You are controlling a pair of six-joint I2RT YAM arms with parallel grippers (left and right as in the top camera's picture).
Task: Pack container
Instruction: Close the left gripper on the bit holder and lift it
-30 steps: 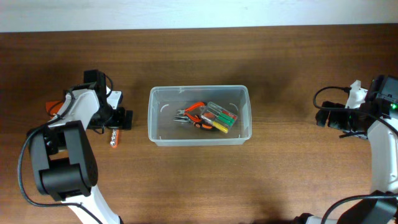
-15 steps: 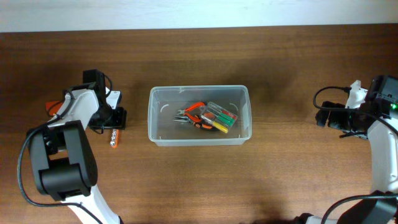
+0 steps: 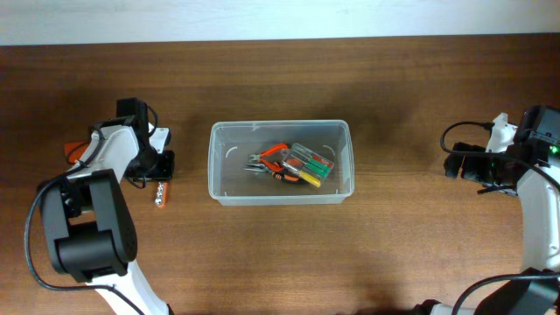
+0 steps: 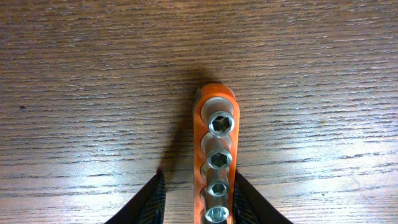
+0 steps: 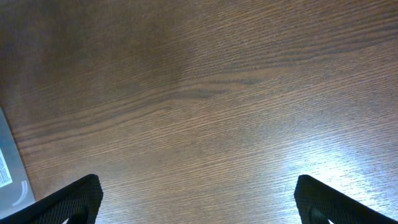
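Observation:
The container [image 3: 213, 166], a clear shallow bin, stands mid-table and holds orange pliers [image 3: 273, 158] and a screwdriver set [image 3: 313, 164]. To its left an orange socket rail [image 3: 160, 193] with silver sockets lies on the wood. In the left wrist view the socket rail [image 4: 217, 149] runs between the fingers of my left gripper [image 4: 198, 202]. The right fingertip [image 4: 247, 202] lies against the rail. The left one stands a small gap off it, so the jaws are open. My right gripper [image 3: 455, 164] hovers wide open over bare wood at the far right.
An orange object [image 3: 77, 151] lies partly hidden behind my left arm at the table's left edge. A corner of the container [image 5: 9, 177] shows at the left edge of the right wrist view. A pale wall borders the table's far side.
My left gripper's jaws have narrowed from wide open to close around the socket rail. The right arm and the container have not moved.

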